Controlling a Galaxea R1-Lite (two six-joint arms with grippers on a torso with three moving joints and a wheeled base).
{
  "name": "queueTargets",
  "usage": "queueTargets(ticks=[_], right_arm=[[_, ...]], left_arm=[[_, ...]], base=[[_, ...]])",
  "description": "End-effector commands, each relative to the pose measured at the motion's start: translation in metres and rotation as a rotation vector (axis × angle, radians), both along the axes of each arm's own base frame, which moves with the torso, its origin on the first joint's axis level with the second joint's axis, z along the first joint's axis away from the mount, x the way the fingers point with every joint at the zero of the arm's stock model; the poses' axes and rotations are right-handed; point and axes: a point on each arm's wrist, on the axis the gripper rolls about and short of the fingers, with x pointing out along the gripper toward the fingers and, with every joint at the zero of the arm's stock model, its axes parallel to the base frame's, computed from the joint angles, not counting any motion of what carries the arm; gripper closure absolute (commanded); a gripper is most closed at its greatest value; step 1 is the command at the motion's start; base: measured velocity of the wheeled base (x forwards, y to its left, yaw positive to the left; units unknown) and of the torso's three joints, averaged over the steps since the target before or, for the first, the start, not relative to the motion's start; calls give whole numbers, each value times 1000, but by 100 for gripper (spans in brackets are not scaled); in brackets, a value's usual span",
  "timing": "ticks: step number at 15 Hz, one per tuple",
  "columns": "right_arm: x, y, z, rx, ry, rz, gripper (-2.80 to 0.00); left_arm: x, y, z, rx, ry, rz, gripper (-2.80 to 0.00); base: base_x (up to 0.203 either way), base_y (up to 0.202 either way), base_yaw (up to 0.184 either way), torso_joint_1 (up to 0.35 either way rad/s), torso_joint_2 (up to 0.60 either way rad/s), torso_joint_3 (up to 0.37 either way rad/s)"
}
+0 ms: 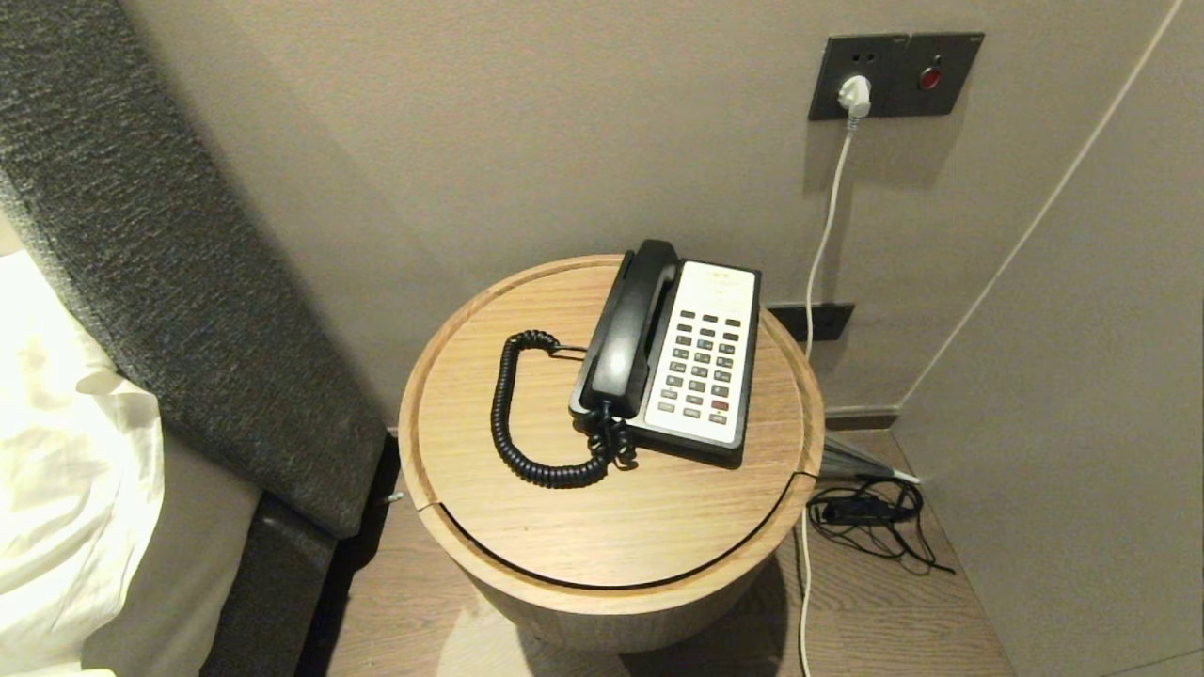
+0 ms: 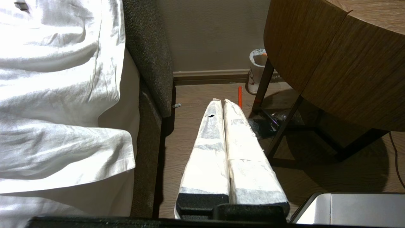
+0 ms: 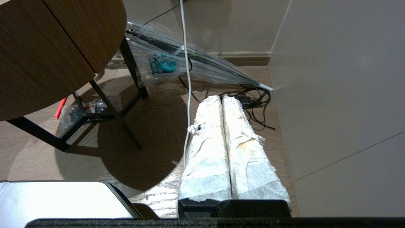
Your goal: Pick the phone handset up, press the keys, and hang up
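A black desk phone with a white keypad face (image 1: 704,362) sits on the round wooden side table (image 1: 527,527). Its black handset (image 1: 628,329) rests in the cradle on the phone's left side. A coiled black cord (image 1: 513,414) loops out over the tabletop to the left. Neither gripper shows in the head view. My left gripper (image 2: 221,101) is shut and empty, low beside the table over the floor, between bed and table. My right gripper (image 3: 221,97) is shut and empty, low over the floor to the right of the table near the wall.
A bed with white sheets (image 1: 56,451) and a grey headboard (image 1: 169,235) stands at the left. A white cable (image 1: 828,216) runs from a wall socket (image 1: 854,94) down to the floor. Black cables (image 1: 870,517) and a clear umbrella (image 3: 190,60) lie on the floor at the right. A paper cup (image 2: 257,74) stands under the table.
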Motion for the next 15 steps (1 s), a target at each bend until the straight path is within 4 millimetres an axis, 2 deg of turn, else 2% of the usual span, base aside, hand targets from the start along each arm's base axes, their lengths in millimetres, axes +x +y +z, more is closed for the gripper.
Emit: queueTargets(ticks=[1, 15], right_arm=[[0, 0, 0, 1, 3, 0, 0], [0, 0, 0, -3, 2, 6, 0]], left_arm=[[0, 0, 0, 0, 2, 0, 0], [0, 0, 0, 0, 2, 0, 0]], base=[[0, 0, 0, 0, 0, 0], [0, 0, 0, 0, 0, 0]])
